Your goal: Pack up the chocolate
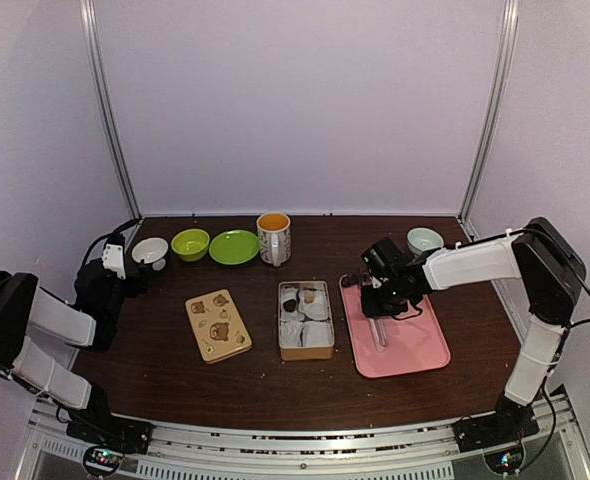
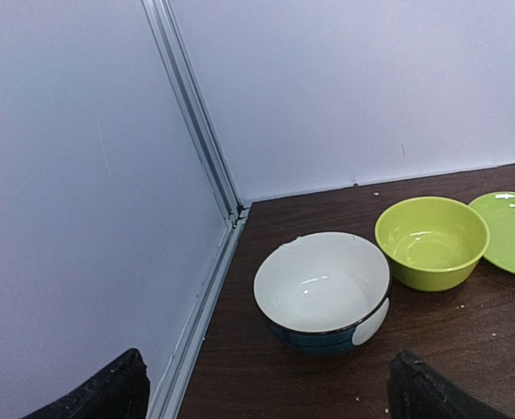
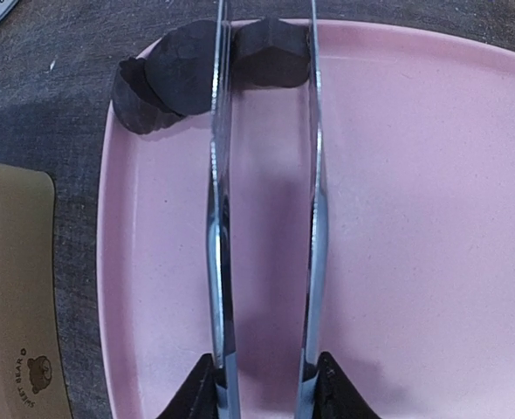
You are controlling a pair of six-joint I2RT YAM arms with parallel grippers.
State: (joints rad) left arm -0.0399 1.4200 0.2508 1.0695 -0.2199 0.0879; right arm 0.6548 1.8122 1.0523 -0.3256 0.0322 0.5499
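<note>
My right gripper [image 3: 266,388] is shut on the metal tongs [image 3: 216,218] and holds them low over the pink tray [image 3: 415,218]. The tong blades stand apart. One dark chocolate lump [image 3: 271,51] lies between their tips at the tray's corner. Another dark chocolate lump [image 3: 166,78] lies just left of the left blade, on the tray rim. In the top view the right gripper [image 1: 383,292] is at the tray's [image 1: 420,350] far left. The open tin [image 1: 306,320] holds white paper cups, one dark lump and one light tan lump. My left gripper [image 2: 271,393] is open and empty, near the white bowl [image 2: 323,288].
The bear-printed lid [image 1: 218,325] lies left of the tin. Along the back stand a white bowl [image 1: 150,252], a green bowl [image 1: 190,243], a green plate [image 1: 234,246], a mug [image 1: 274,238] and a pale bowl [image 1: 424,240]. The tin's side [image 3: 17,297] is close to the tray's left edge.
</note>
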